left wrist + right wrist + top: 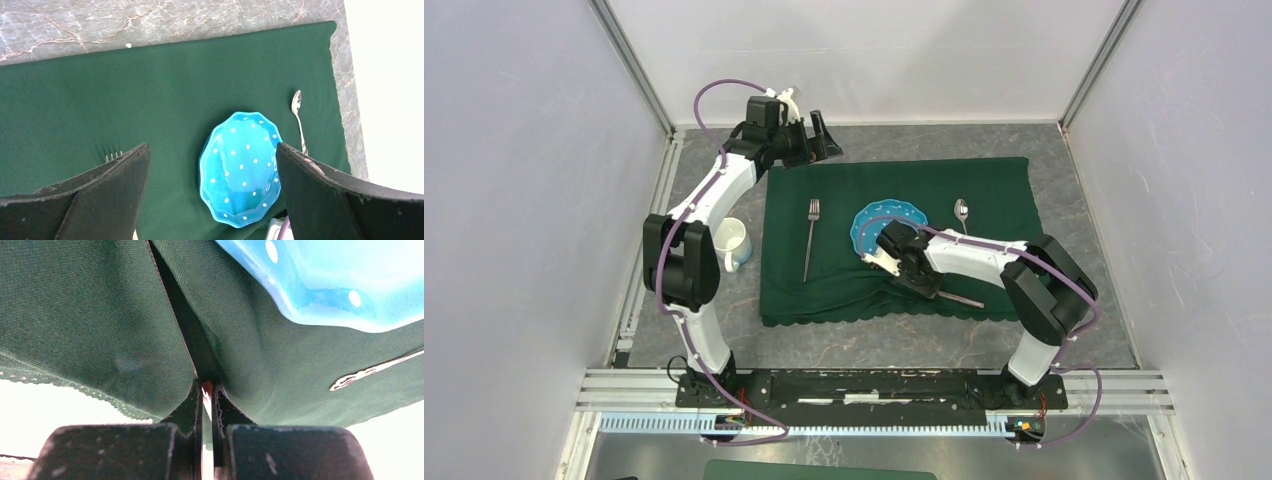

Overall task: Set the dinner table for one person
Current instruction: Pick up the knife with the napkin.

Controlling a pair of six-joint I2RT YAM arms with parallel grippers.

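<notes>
the grey stone table point(904, 345) stretches under both arms, with a dark green cloth point(994, 190) spread over its middle. the right tool point(205, 387) is clenched, its tips down on the cloth near the scalloped edge. a crease in the fabric runs up to the tips; whether it pinches the cloth cannot be told. a blue dotted plate point(876, 222) sits just beyond this tool and a knife point(964, 299) just to its right. a fork point(810, 240) lies to its left and a spoon point(962, 212) beyond it. the left tool point(212, 148) hangs released over the cloth's far left corner, a mug point(732, 245) on bare table left of the cloth.
</notes>
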